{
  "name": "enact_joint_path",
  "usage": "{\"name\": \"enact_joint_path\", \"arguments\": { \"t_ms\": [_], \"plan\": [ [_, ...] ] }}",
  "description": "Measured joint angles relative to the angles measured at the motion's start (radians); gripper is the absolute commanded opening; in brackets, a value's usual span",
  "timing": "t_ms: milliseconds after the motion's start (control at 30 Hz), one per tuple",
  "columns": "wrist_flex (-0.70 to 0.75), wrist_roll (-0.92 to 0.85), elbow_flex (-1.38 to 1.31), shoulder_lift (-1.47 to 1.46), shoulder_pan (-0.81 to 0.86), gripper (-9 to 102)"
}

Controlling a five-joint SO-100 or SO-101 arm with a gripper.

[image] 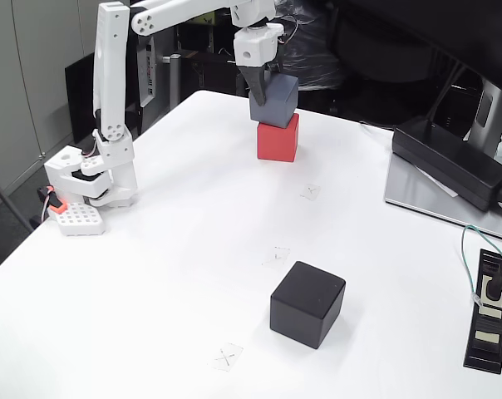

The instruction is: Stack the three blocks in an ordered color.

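Fixed view: claw clamping blue-grey block, seating it tilted atop red block (black block waiting on worktop).

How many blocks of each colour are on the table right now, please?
Red block: 1
Blue-grey block: 1, on the red one, at the hand
Black block: 1
Total: 3

White table fills most of frame, even overhead light, soft shadows. Grey cabinet panels at 10 o'clock. Dark clutter w/ cables at 12. Dark floor visible at 9. Monitor stand at 2.
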Motion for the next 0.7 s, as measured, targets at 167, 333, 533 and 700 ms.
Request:
{"name": "enact_joint_path", "arguments": {
  "t_ms": [167, 333, 533, 700],
  "plan": [
    [0.0, 0.0, 0.0, 0.0, 0.028, 29],
    [0.0, 0.0, 0.0, 0.0, 0.018, 29],
    [0.0, 0.0, 0.0, 0.0, 0.031, 33],
    [0.0, 0.0, 0.0, 0.0, 0.021, 43]
  ]
}}
